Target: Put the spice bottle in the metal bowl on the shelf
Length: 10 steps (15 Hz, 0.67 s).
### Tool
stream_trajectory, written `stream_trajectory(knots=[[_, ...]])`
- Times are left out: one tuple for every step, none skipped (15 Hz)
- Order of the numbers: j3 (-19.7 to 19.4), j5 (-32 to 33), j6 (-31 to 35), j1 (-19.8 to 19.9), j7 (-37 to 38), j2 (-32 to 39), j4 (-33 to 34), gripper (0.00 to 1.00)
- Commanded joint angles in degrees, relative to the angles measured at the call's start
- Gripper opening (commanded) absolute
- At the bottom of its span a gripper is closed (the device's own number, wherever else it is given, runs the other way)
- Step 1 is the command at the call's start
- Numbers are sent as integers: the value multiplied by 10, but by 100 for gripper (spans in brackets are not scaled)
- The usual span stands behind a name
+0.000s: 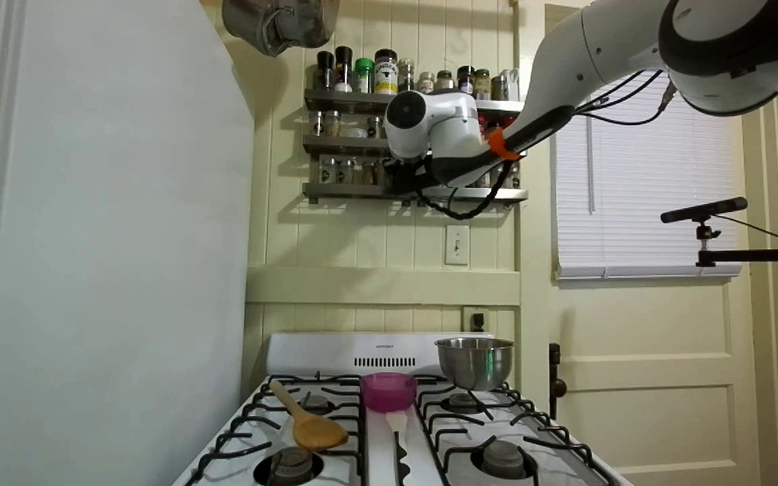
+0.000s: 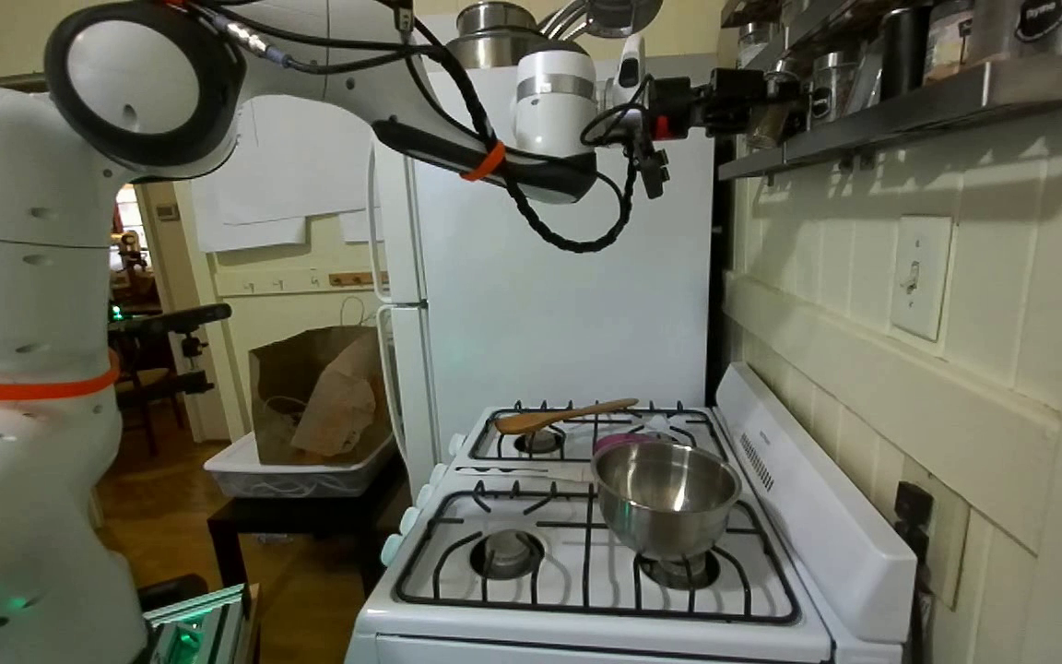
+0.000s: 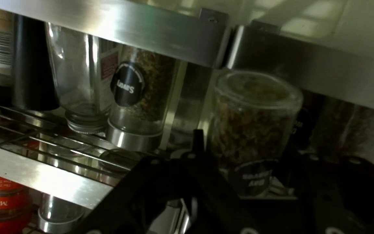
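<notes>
The spice bottle is a clear jar of dried leaves with a black label. In the wrist view, which stands upside down, the spice bottle point(image 3: 252, 130) sits between the dark fingers of my gripper point(image 3: 243, 146), its base in front of the shelf rail point(image 3: 164, 32). In an exterior view my gripper point(image 2: 775, 88) holds the spice bottle point(image 2: 766, 126) upright, slightly tilted, at the shelf point(image 2: 918, 115). The arm hides the bottle elsewhere. The shelf point(image 1: 348, 191) shows in both exterior views. The silver metal bowl point(image 1: 475, 364) stands on the back burner below; it also shows here point(image 2: 665, 516).
Several other jars stand close beside the gripper, including a Savory jar point(image 3: 141, 91). A pink bowl point(image 1: 389, 395), wooden spoon point(image 1: 318, 432) and white-ended utensil point(image 1: 397, 424) lie on the stove. A tall white fridge point(image 1: 125, 236) stands beside it. A pot point(image 1: 281, 23) is high up.
</notes>
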<state>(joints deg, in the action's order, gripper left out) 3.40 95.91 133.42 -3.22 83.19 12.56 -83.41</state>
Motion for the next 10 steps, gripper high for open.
stream_trajectory(knots=[[-2,-27,17,2,-17,28,46,23],[-2,-30,18,2,-18,32,53,23],[-3,-33,19,1,-17,37,61,23],[-3,-28,21,0,-13,42,68,23],[1,-24,21,4,-9,45,73,23],[1,-21,23,4,-7,49,79,23],[0,-15,24,4,-2,53,85,23],[0,-14,24,3,-1,56,90,23],[-1,-9,25,3,3,59,94,23],[-1,-5,25,2,7,63,97,23]])
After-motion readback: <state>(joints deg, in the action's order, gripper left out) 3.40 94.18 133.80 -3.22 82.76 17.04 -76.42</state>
